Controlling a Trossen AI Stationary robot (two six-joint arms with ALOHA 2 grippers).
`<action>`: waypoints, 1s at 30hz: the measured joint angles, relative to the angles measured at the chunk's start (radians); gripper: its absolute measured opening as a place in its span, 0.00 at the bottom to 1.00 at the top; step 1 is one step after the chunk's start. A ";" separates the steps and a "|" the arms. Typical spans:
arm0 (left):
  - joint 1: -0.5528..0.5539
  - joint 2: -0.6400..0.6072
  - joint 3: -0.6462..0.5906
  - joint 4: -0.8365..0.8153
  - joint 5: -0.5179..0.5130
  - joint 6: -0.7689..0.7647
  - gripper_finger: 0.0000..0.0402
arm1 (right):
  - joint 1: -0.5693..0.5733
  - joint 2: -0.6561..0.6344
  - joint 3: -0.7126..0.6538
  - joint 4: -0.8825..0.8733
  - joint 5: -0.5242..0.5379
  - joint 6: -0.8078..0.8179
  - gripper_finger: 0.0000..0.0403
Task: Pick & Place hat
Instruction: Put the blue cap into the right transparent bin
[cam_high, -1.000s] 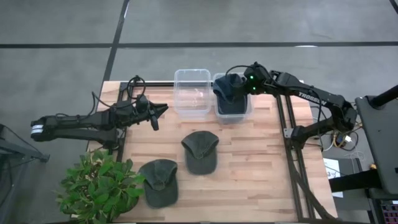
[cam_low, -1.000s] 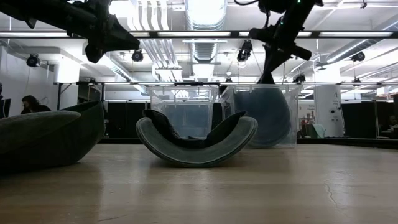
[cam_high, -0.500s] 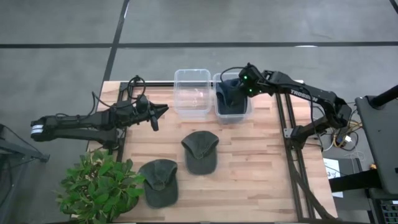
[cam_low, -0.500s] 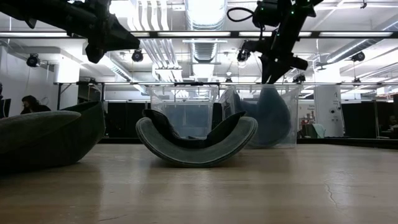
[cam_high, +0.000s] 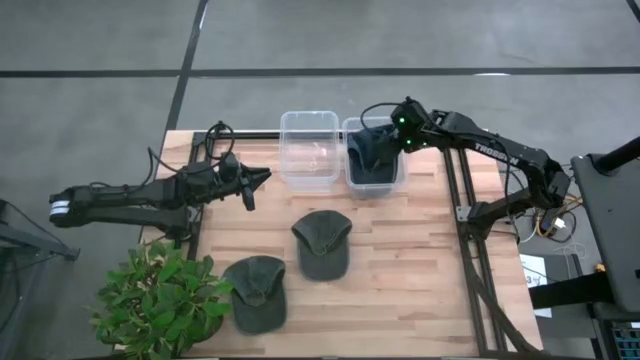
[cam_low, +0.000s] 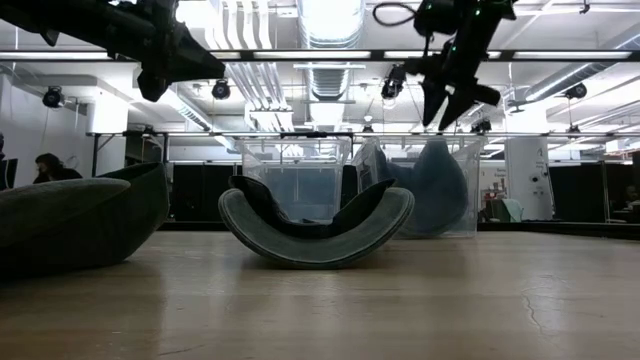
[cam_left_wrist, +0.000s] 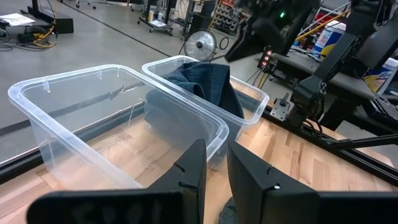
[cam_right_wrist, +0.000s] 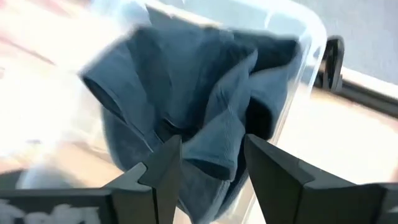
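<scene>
A dark blue hat (cam_high: 372, 155) lies crumpled inside the right clear bin (cam_high: 402, 170), leaning on its walls. My right gripper (cam_high: 382, 138) hangs open just above it, fingers pointing steeply down; the low view shows its tips (cam_low: 445, 118) over the hat's peak (cam_low: 437, 150). Two grey-green hats rest on the table, one in the middle (cam_high: 322, 243) and one nearer the front left (cam_high: 257, 292). My left gripper (cam_high: 262, 176) hovers left of the bins, its fingers (cam_left_wrist: 216, 152) a narrow gap apart and holding nothing.
An empty clear bin (cam_high: 308, 118) stands beside the right one at the table's far edge. A potted plant (cam_high: 160, 300) sits at the near left corner. Bare wood shows to the right of the hats.
My right gripper has opened over the right bin and let go of the blue hat. The hat, which hung bunched at the fingers and over the bin's rim, has dropped and settled inside the bin.
</scene>
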 joint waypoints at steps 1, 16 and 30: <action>0.000 0.000 0.000 0.000 0.000 0.000 0.14 | 0.001 -0.010 0.009 0.001 0.001 0.000 0.42; 0.000 0.000 0.000 0.000 0.000 -0.004 0.14 | 0.008 0.056 0.032 0.001 0.021 -0.047 0.30; 0.001 0.000 0.000 0.000 0.000 -0.014 0.14 | 0.003 0.233 0.030 -0.015 0.027 -0.095 0.21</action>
